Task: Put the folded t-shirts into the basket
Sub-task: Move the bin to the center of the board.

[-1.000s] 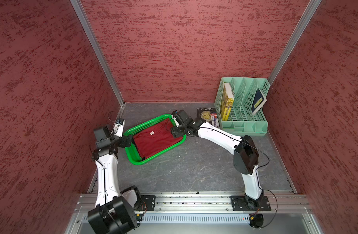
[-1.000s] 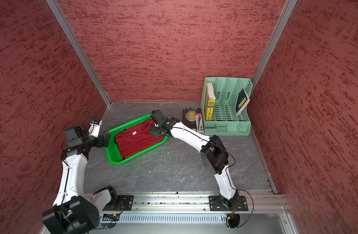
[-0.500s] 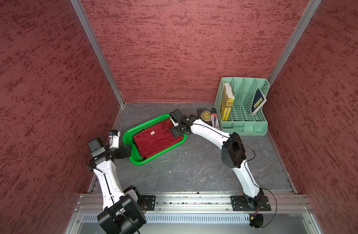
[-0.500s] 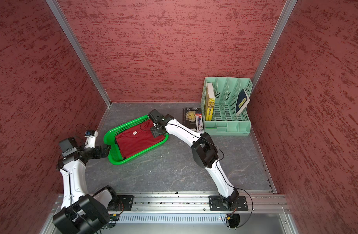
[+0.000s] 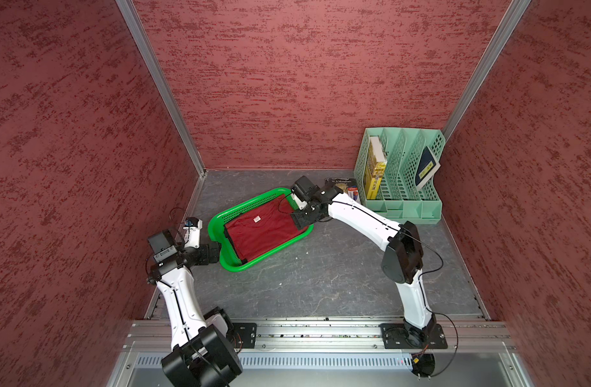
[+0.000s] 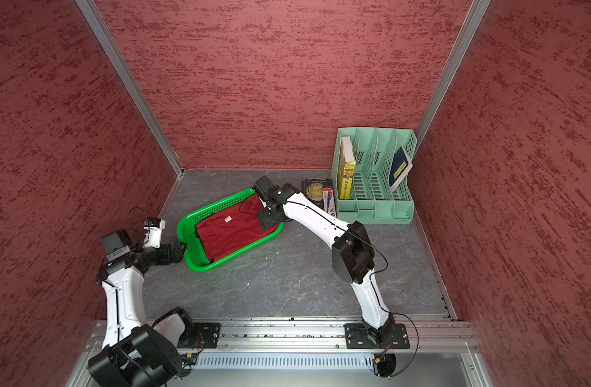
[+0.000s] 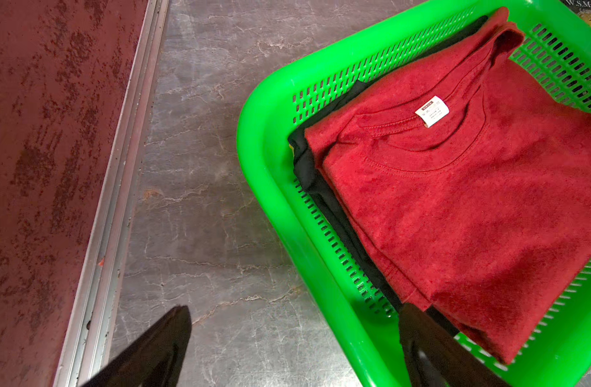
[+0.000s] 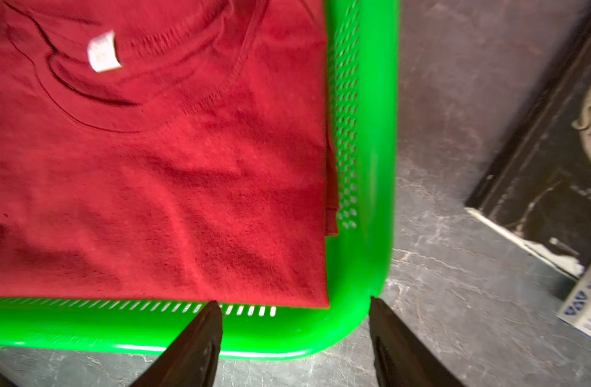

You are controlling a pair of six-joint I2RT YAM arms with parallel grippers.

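Left arm (image 5: 177, 291) bent low, left gripper (image 7: 294, 311) wide apart at basket (image 7: 274, 207) rim, right gripper (image 8: 294, 303) apart (empty) over its corner.

Red shirt (image 6: 230, 234) sitting in the basket (image 6: 183, 228)
Left gripper (image 6: 180, 250) is hanging just beside the basket's left end, right gripper (image 6: 267, 221) is hovering over the right end, and a book (image 6: 314, 191) is lying flat next to the organizer (image 6: 374, 205).

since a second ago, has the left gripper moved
Yes: the left gripper has drawn back toward the front rail, now by the basket's near corner.
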